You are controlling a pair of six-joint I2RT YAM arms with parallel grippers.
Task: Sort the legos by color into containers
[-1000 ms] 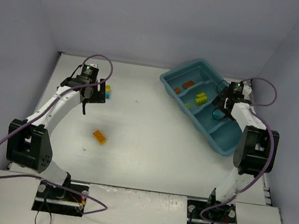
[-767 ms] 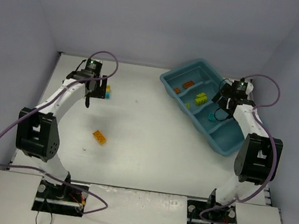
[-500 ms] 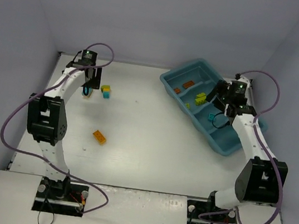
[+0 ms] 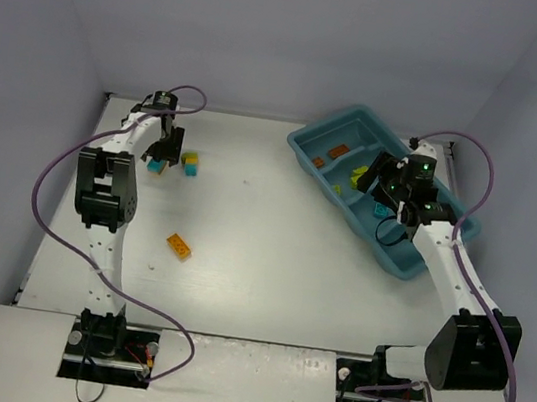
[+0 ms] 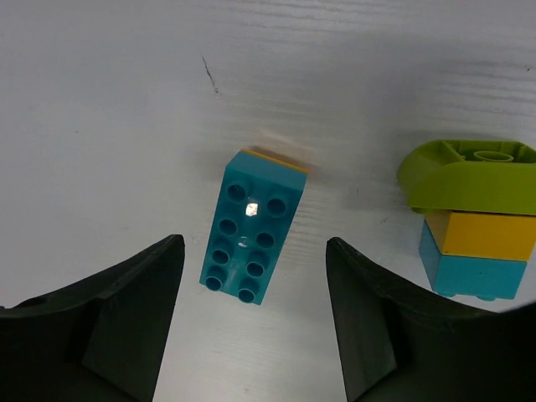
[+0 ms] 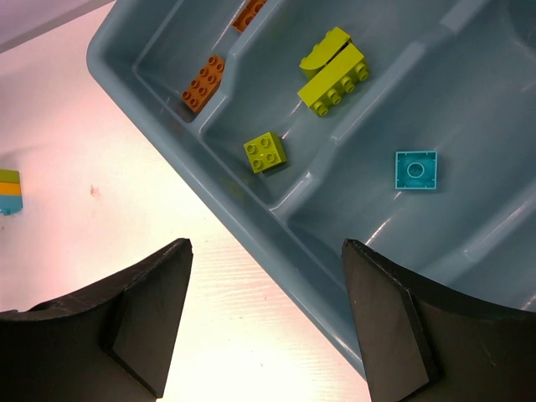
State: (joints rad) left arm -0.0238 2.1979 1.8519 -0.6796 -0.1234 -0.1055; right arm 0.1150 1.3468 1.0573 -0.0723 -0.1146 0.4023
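Cyan brick [image 5: 254, 226] sits on an orange brick on the table [image 5: 84, 84] between your left gripper's [image 5: 253, 251] spread jaws, untouched. A lime-yellow-cyan stack [image 5: 473, 218] sits just beside it. Your right gripper [image 6: 266, 247] hangs apart and empty over the tray [image 6: 469, 50], where lime bricks [image 6: 335, 75] and a cyan square [image 6: 416, 170] are in neighbouring compartments.

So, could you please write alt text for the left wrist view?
A cyan brick with eight studs sits on an orange brick on the white table, between the two dark fingers of the open left hand, which do not touch it. To its right is a small stack of lime, yellow and cyan pieces.
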